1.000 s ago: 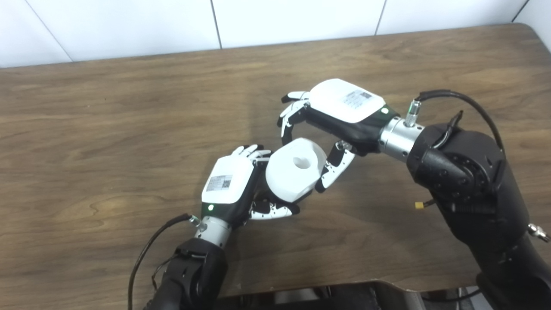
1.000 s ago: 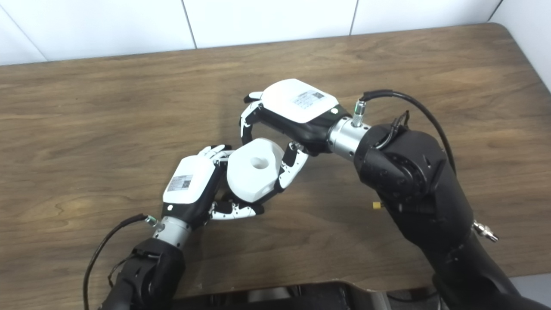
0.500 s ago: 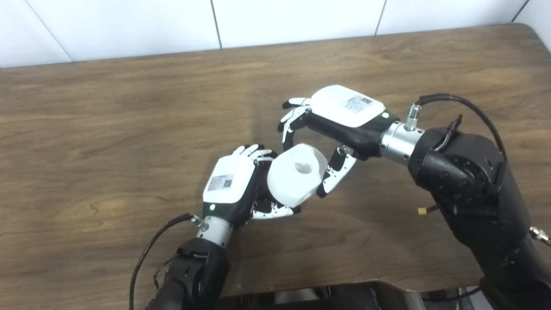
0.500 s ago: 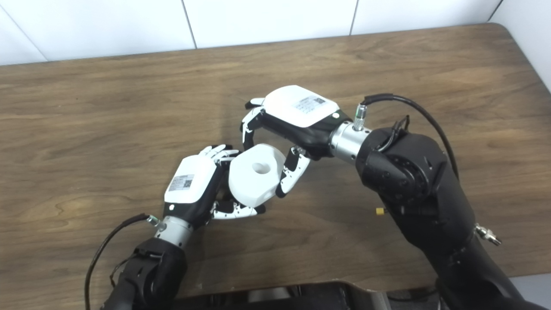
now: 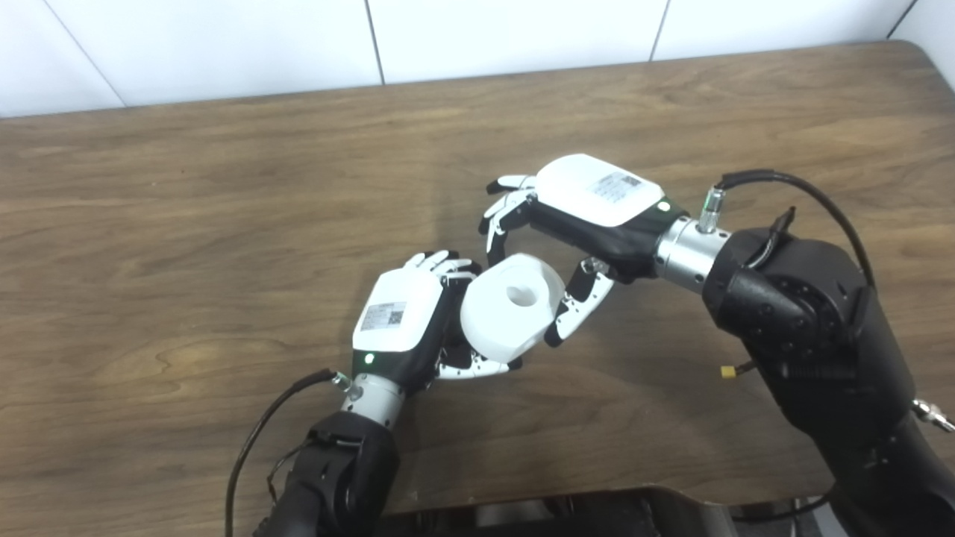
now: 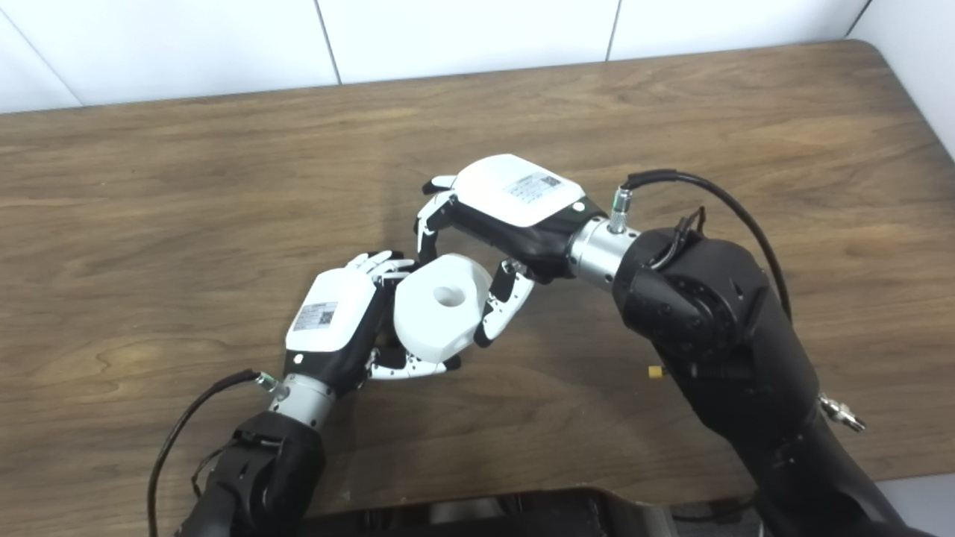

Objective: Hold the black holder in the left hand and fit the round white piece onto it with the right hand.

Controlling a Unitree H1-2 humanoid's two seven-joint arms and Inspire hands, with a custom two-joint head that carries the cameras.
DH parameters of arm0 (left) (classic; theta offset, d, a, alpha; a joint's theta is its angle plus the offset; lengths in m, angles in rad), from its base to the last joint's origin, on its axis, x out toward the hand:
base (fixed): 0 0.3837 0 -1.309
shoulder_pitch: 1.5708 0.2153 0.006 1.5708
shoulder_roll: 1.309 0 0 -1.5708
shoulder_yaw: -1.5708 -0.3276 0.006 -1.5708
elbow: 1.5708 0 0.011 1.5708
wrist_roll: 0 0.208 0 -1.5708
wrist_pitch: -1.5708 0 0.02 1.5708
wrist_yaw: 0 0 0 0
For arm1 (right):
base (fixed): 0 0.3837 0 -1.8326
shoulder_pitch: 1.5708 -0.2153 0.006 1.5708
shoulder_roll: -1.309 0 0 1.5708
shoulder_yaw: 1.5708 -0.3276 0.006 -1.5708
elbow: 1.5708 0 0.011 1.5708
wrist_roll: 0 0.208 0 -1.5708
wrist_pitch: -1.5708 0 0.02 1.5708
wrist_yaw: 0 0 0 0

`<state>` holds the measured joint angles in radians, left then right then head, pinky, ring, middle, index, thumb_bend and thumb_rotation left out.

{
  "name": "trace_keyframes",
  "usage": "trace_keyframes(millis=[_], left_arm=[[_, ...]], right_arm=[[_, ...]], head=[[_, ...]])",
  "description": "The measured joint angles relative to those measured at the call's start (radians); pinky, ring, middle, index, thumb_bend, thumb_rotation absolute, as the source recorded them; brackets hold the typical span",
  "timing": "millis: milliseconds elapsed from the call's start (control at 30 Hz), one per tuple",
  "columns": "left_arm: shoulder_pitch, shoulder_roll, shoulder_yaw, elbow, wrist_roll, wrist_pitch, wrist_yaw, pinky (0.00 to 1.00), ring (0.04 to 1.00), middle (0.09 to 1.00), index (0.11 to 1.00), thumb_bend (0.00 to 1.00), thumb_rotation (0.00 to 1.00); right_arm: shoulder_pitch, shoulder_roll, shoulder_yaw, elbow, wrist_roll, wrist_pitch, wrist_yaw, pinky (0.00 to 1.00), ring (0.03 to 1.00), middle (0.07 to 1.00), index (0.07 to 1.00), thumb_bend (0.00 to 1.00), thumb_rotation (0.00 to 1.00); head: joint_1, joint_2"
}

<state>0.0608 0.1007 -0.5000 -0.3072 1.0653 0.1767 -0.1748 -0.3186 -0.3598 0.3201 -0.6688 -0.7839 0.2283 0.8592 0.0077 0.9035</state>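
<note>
Near the middle of the wooden table [image 5: 186, 194], the left eye view shows the left hand [image 5: 399, 321] curled with its back up, fingers wrapped around something dark that is largely hidden; I take this to be the black holder [image 5: 453, 349], kept low and steady so it can receive the part. Pressed against that hand, the round white piece [image 5: 511, 304] sits tilted, its central hole facing up and toward the camera. The right hand [image 5: 578, 216] clamps it, fingers over the far edge, thumb on the near right side, a grip that leaves the hole free for seating. In the right eye view, the same white piece [image 6: 442, 307] touches the left hand's fingertips [image 6: 373, 261]; whether it is already seated on the holder cannot be told.
</note>
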Motion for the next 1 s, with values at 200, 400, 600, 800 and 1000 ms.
trace_keyframes(millis=[200, 400, 600, 800, 1000], left_arm=[[0.000, -0.002, -0.003, 0.000, 0.003, 0.002, 0.000, 0.93, 0.894, 0.799, 0.487, 0.52, 0.05], [-0.001, -0.005, -0.005, 0.000, 0.005, 0.002, 0.000, 0.93, 0.895, 0.800, 0.487, 0.52, 0.05], [-0.001, -0.006, -0.006, 0.000, 0.009, 0.002, 0.000, 0.92, 0.893, 0.801, 0.487, 0.52, 0.05], [-0.001, -0.009, -0.007, 0.000, 0.010, 0.005, -0.001, 0.93, 0.894, 0.802, 0.487, 0.52, 0.05], [-0.001, -0.010, -0.007, 0.000, 0.010, 0.008, -0.002, 0.93, 0.895, 0.805, 0.487, 0.52, 0.05]], right_arm=[[0.020, 0.000, 0.003, 0.017, -0.001, -0.038, -0.043, 0.86, 0.909, 0.776, 0.483, 0.52, 0.14], [0.027, 0.001, 0.004, 0.018, -0.001, -0.046, -0.049, 0.87, 0.920, 0.777, 0.483, 0.52, 0.14], [0.028, 0.001, 0.003, 0.019, -0.002, -0.047, -0.051, 0.87, 0.918, 0.776, 0.484, 0.52, 0.14], [0.029, 0.003, 0.004, 0.022, -0.002, -0.047, -0.053, 0.86, 0.914, 0.774, 0.483, 0.52, 0.14], [0.028, 0.006, 0.017, 0.022, -0.024, -0.049, -0.053, 0.87, 0.914, 0.772, 0.483, 0.52, 0.14]], head=[[0.000, -0.002], [0.000, -0.003], [0.000, 0.002], [0.000, 0.003], [-0.009, 0.008]])
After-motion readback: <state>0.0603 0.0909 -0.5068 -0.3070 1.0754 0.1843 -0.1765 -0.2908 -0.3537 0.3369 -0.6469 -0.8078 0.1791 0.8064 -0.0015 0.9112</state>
